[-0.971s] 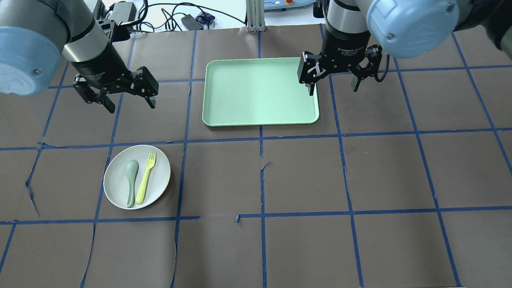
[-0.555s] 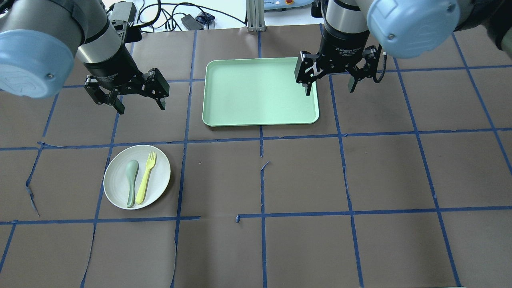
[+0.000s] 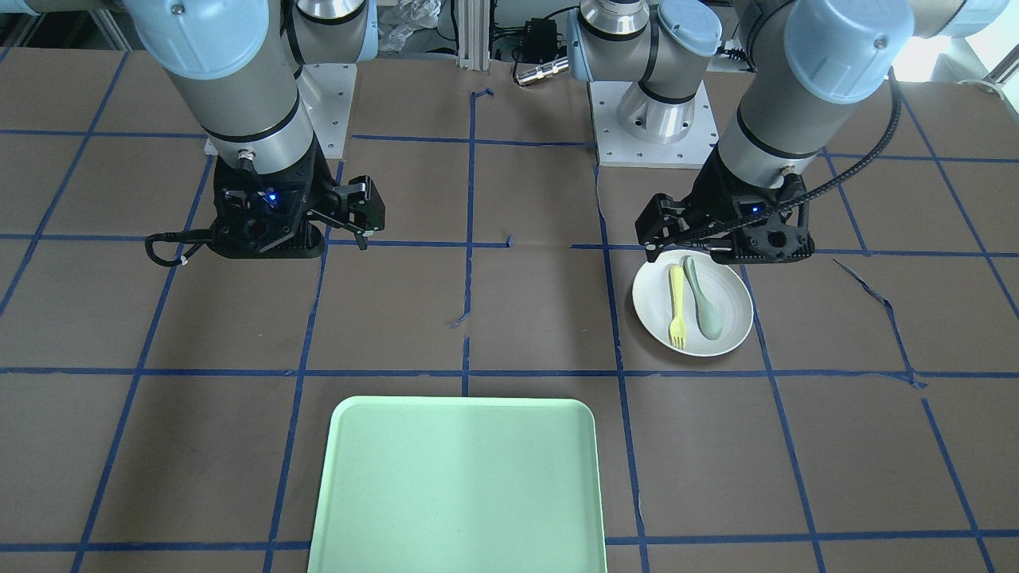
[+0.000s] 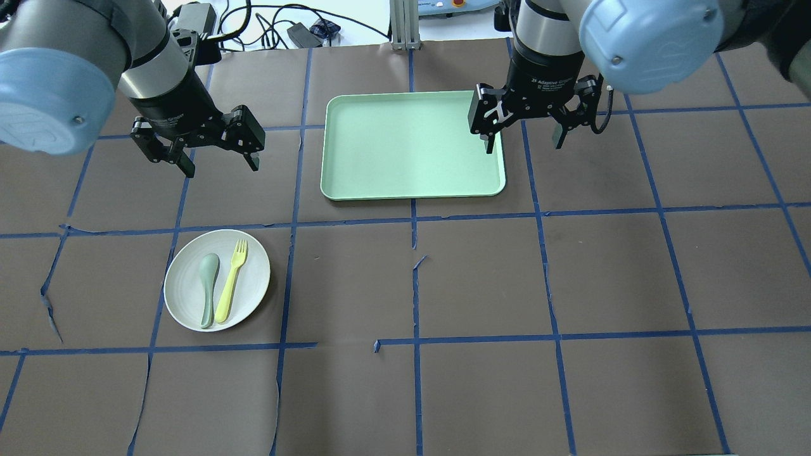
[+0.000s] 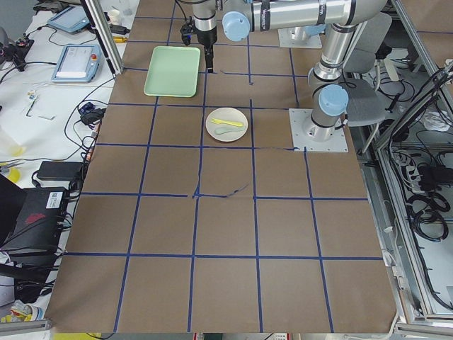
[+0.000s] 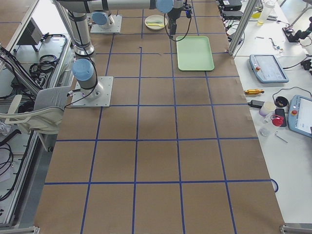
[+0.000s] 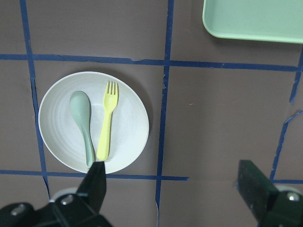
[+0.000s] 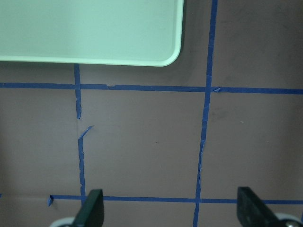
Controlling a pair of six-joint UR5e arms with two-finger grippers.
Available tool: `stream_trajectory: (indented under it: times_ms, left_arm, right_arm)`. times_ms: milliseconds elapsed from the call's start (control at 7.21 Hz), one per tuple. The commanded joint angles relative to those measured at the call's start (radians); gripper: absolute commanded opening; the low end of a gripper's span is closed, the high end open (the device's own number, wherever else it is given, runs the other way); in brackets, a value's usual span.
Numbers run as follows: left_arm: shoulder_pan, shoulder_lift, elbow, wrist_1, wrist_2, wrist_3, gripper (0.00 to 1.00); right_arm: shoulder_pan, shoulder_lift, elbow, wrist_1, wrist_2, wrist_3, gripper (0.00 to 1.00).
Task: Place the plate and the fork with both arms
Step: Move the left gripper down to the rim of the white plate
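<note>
The white plate (image 4: 255, 278) lies on the table's left half. The pale yellow fork (image 4: 231, 282) lies on it beside a grey-green spoon (image 4: 207, 288). My left gripper (image 4: 222, 166) is open and empty, raised above the table near the plate and touching nothing. In the left wrist view the plate (image 7: 128, 123) and the fork (image 7: 107, 123) lie ahead of the open gripper (image 7: 171, 175). My right gripper (image 4: 524, 147) is open and empty, and hovers over the right edge of the mint-green tray (image 4: 412, 145).
The tray (image 3: 458, 485) lies at the far middle of the table. Brown paper with a grid of blue tape covers the table (image 4: 481, 278). Cables and boxes lie beyond the far edge.
My left gripper has moved to the right in the overhead view and stays open. My right gripper has barely shifted. The plate, fork and spoon have not moved.
</note>
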Motion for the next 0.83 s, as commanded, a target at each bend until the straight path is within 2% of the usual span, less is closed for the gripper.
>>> stream_trajectory:
  times_ms: [0,139,693]
  left_arm:
    - [0.133,-0.012,-0.027,0.051,-0.003,0.149,1.00]
    - [0.193,-0.016,-0.057,0.068,-0.002,0.281,1.00]
    - [0.368,-0.080,-0.183,0.193,-0.005,0.317,1.00]
  right_arm:
    - [0.000,0.002,0.002,-0.007,-0.010,0.001,1.00]
    - [-0.002,0.002,0.004,-0.006,-0.009,0.002,1.00]
    - [-0.009,0.010,0.004,0.006,0.005,-0.013,1.00]
